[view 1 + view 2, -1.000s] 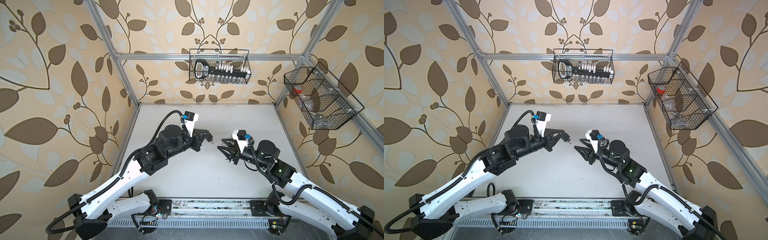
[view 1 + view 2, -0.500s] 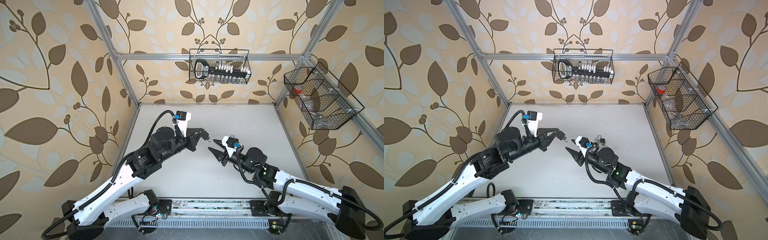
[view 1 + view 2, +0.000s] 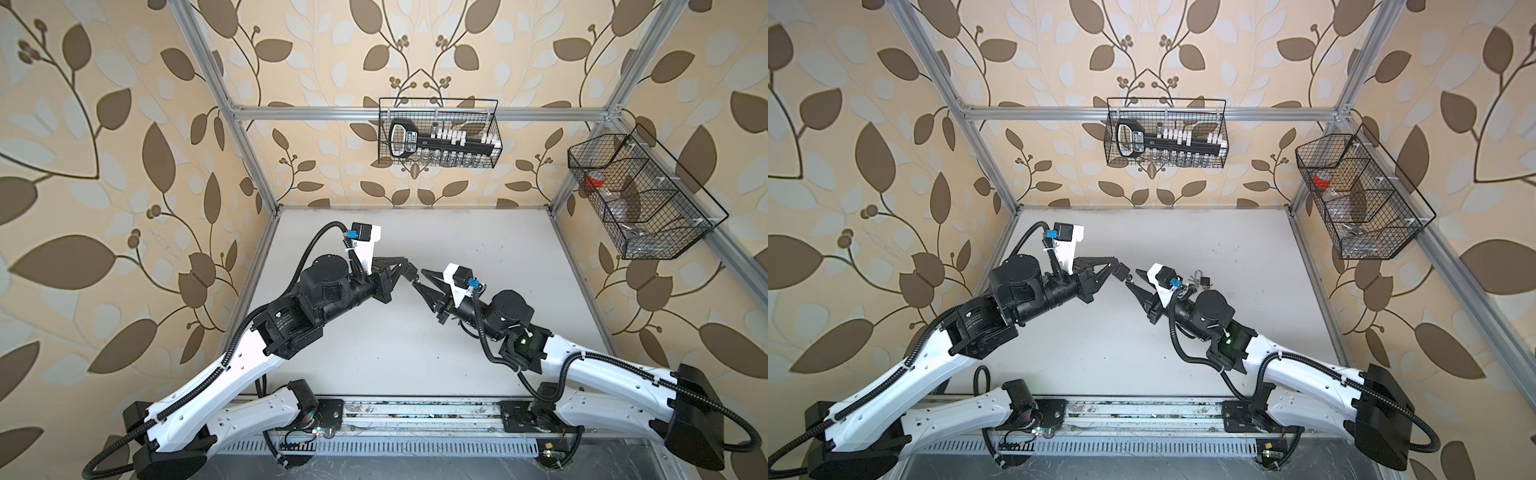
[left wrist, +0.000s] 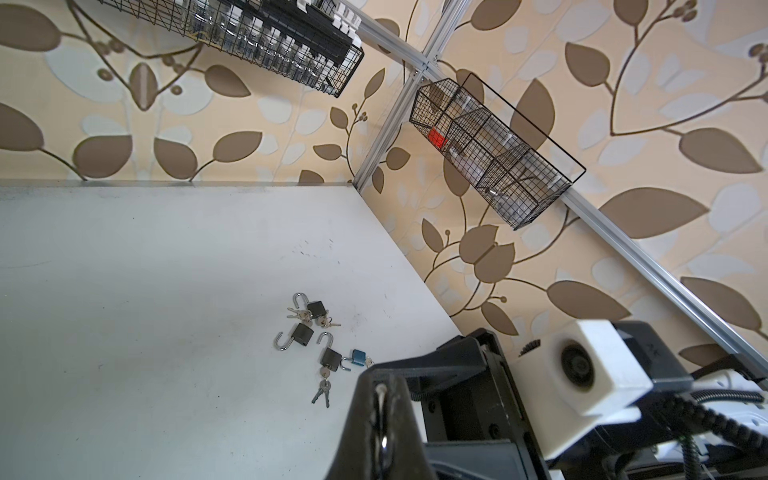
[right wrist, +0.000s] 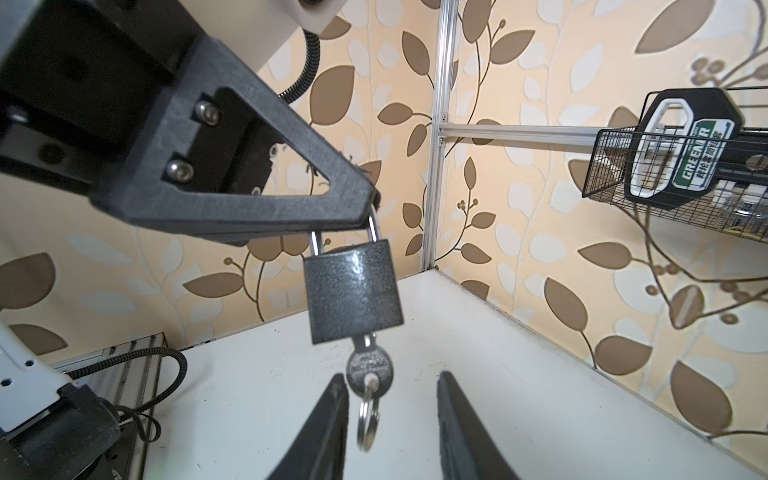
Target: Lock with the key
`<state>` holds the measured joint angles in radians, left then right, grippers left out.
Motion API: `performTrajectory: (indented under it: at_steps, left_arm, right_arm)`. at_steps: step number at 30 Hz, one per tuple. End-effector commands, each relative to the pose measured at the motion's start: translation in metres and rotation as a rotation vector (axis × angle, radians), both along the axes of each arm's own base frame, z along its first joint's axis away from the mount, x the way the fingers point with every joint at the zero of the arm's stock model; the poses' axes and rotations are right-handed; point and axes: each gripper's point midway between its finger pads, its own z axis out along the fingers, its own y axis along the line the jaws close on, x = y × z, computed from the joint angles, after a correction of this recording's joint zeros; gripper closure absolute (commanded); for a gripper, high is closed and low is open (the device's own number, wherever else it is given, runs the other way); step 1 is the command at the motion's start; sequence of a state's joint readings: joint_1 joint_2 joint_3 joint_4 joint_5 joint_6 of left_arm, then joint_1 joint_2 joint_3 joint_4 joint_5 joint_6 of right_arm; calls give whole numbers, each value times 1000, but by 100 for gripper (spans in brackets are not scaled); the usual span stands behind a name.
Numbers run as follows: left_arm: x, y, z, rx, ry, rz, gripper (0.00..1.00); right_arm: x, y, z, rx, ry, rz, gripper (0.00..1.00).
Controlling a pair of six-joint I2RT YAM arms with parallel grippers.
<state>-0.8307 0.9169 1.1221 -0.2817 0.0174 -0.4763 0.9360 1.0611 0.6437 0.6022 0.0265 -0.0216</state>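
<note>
A dark grey padlock [image 5: 353,291] hangs in the air by its silver shackle, and my left gripper [image 5: 361,208] is shut on that shackle. Both shackle legs reach the body. A silver key [image 5: 369,365] sticks out of the lock's underside with a ring [image 5: 368,419] hanging from it. My right gripper [image 5: 392,376] is open, its fingers on either side of the key head; the key sits close to one finger. In both top views the left gripper [image 3: 406,269] [image 3: 1121,270] and the right gripper [image 3: 419,279] [image 3: 1133,277] meet tip to tip above the table's middle. The shackle [image 4: 380,399] shows between the left fingers.
Several other small padlocks with keys [image 4: 316,332] [image 3: 1200,279] lie on the white table [image 3: 478,232] just behind the right wrist, one of them blue [image 4: 358,357]. A wire basket [image 3: 438,133] hangs on the back wall, another [image 3: 640,199] on the right wall.
My right gripper has moved left, up to the hanging padlock's key, and its jaws have narrowed. The left arm has shifted only slightly and keeps hold of the shackle.
</note>
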Motion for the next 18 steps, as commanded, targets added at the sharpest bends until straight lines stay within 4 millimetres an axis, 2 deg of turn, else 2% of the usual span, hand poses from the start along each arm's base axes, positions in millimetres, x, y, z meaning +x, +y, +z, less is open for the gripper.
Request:
performTrajectory:
  at_steps: [1,5,9,18]
  left_arm:
    - [-2,7,15,-52,-36,23,100]
    - [-2,8,14,-54,-36,27,100]
    - [-3,7,14,-55,-35,21,100]
    - [-3,8,13,-53,-33,22,100]
  right_arm:
    - [0,4,15,24,-11,5,67]
    - [1,4,14,9,-6,-3,70]
    - [-1,5,14,9,-3,6,80]
    - [-1,6,11,5,9,14,93]
